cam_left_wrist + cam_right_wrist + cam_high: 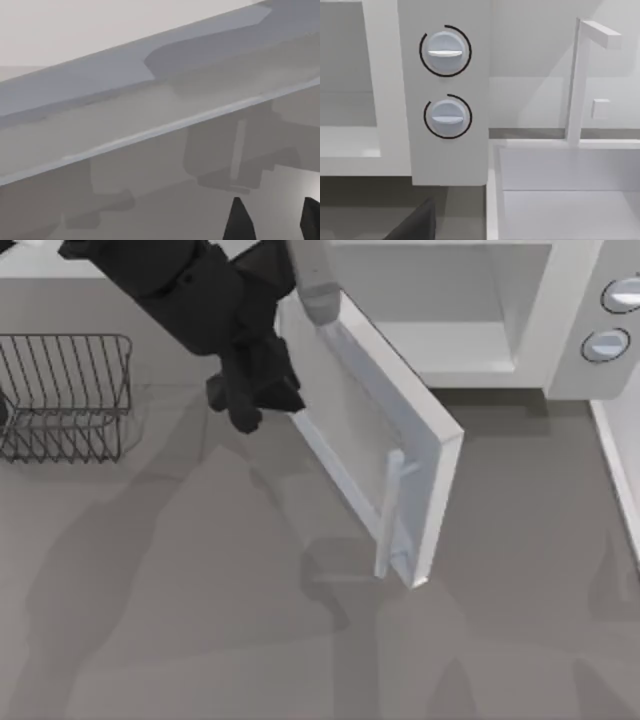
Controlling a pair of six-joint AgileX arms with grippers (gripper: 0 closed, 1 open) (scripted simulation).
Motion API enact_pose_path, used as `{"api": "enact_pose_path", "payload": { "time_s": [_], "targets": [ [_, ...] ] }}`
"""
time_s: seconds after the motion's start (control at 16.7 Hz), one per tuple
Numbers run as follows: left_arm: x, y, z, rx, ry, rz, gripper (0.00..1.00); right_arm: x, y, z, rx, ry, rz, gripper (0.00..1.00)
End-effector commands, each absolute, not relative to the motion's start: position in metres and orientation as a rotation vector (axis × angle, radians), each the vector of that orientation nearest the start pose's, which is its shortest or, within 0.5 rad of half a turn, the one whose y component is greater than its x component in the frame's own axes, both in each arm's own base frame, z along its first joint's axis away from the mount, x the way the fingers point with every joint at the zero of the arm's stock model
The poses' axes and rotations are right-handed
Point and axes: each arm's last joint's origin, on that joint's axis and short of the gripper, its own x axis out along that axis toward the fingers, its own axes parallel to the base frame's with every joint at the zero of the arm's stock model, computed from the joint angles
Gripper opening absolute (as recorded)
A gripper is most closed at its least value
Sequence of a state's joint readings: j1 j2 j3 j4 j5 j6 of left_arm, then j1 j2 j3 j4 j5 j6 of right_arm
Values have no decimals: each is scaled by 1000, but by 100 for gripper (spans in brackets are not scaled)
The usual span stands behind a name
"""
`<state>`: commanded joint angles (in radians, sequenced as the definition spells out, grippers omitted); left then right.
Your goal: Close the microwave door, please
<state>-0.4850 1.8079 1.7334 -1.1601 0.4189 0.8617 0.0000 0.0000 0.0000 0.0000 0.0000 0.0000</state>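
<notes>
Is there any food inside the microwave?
No food shows. The microwave door stands partly open, and the part of the white microwave cavity in view is bare. The top view's edge cuts off its back and upper part, so those stay unseen.

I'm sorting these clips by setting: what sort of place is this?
Likely a simulated kitchen counter: a white microwave with its microwave door open, a wire basket, and a sink with faucet.

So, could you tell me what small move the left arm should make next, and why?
Probably push the microwave door toward the oven cavity: the left tool sits just short of the door's outer face near the hinge side, and the door stands about half open.
</notes>
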Motion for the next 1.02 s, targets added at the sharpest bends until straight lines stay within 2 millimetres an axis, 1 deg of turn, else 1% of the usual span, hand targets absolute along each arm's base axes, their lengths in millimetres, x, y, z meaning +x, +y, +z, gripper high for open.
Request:
{"api": "enact_pose_path", "payload": {
  "time_s": [0.06, 0.12, 0.66, 0.9, 1.02],
  "targets": [
    [322, -179, 307, 728, 856, -1272, 2, 106, -1, 160, 0, 0, 0, 100],
    [322, -179, 307, 728, 856, -1272, 0, 106, -1, 160, 0, 0, 0, 100],
    [323, -179, 308, 728, 855, -1270, 0, 106, -1, 160, 0, 0, 0, 100],
    [323, -196, 305, 725, 868, -1272, 0, 106, -1, 160, 0, 0, 0, 100],
    [322, -198, 307, 727, 856, -1270, 0, 106, -1, 160, 0, 0, 0, 100]
  ]
}}
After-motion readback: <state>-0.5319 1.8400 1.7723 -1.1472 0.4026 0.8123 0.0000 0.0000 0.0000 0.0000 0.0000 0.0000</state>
